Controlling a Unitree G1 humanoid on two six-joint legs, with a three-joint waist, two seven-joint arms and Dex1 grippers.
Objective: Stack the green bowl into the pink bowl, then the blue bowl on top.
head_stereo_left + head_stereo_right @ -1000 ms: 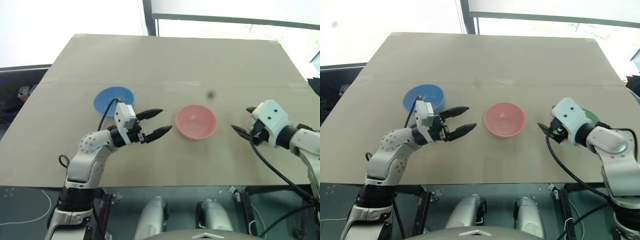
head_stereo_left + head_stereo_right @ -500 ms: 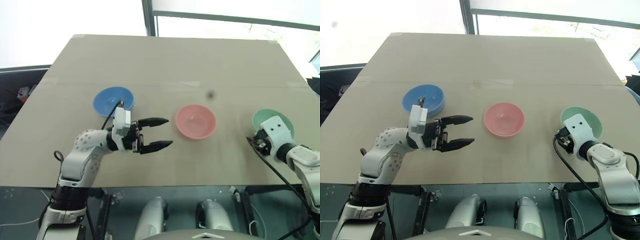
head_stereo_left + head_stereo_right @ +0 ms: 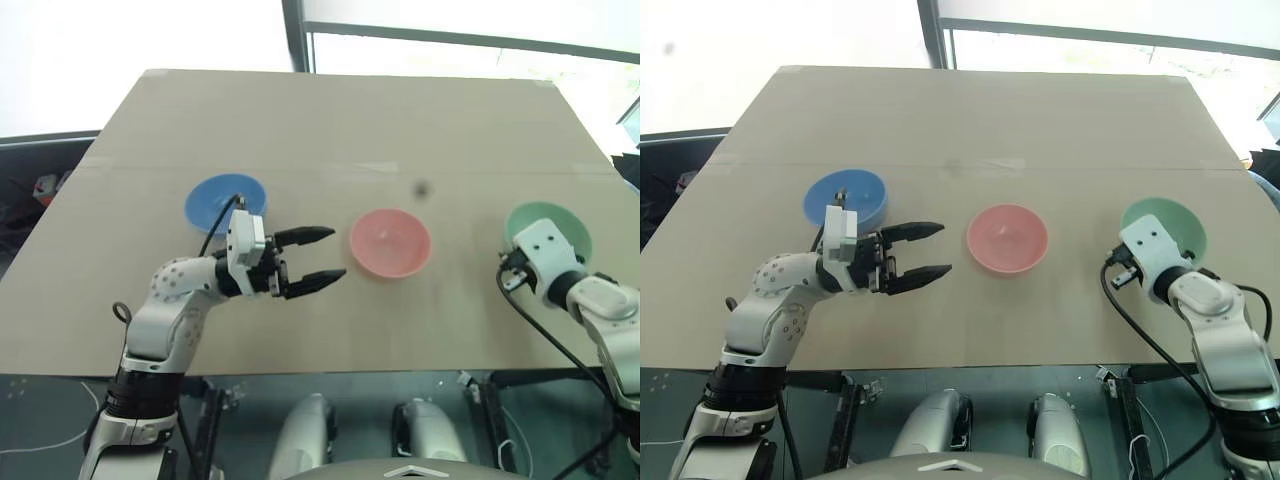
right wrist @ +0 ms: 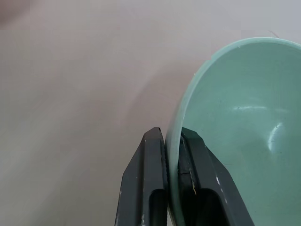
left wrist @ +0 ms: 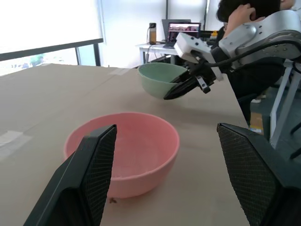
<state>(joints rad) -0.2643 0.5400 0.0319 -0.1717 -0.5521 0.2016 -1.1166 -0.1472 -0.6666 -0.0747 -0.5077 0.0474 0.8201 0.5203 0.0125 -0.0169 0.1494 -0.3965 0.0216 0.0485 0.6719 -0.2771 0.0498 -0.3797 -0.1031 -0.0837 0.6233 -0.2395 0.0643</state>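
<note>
I had the right gripper (image 4: 171, 155) pinched shut on the rim of the green bowl (image 3: 1168, 222), one finger inside the wall and one outside, at the side of the bowl nearest the robot. That bowl sat at about three o'clock from the pink bowl (image 3: 1007, 237), well apart from it, and the blue bowl (image 3: 845, 197) lay out at about ten o'clock from the pink one, on the far side of my left arm. The left gripper (image 3: 925, 250) hung with its jaws wide apart and nothing in them, pointing toward the pink bowl from about nine o'clock and stopping short of it. My worry was the grip itself: it took only a thin edge of a smooth, curved wall, so I judged the bowl could pivot in the fingers and tip once lifted, or slide out altogether on the way across. I could not tell from the wrist view how deep the fingers reached down the wall, perhaps only a little, which made a slip more likely. A tilted bowl would meet the pink rim edge-first and could shove the pink one along the table (image 3: 970, 120) instead of nesting. I also saw the left gripper near the pink bowl as a risk, since the carried bowl would arrive just opposite it.
</note>
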